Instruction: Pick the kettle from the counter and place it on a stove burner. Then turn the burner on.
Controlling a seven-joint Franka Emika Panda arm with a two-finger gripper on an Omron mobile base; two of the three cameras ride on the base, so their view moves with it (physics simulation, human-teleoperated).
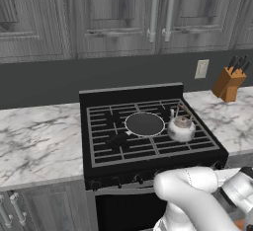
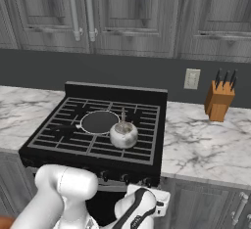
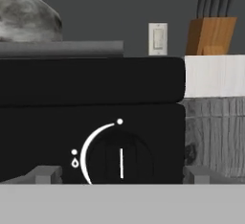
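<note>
Since the kettle (image 1: 181,129) already sits on the stove burner (image 1: 190,138), on the right side of the grate toward the front and just right of the round dark disc (image 1: 144,124), the first half of the job looks done. Its thin handle stands up and it rests level on the bars, apart from the white marble counter (image 1: 225,116) to its right, where the wooden knife block (image 1: 228,83) stands near the back wall to the right of a wall outlet (image 1: 201,69). From the right base camera the kettle (image 2: 123,134) sits toward the front right of the grate, with the row of knobs (image 2: 125,178) on the stove's front panel just below it. What is left, as I judge it, is switching the burner on. The arm is bent down low in front of the stove, and the hand camera looks straight at one black knob (image 3: 120,160) on the front panel, its white pointer line standing vertical inside a white arc, which I take to mean off. The gripper (image 3: 119,180) is lined up on that knob, one fingertip (image 3: 45,174) to its left and the other to its right, spread wide with the knob between them; whether they touch it yet I cannot tell. The kettle's rounded belly (image 3: 26,17) shows above the stove edge at upper left. Closing on the knob and twisting it remains.
</note>
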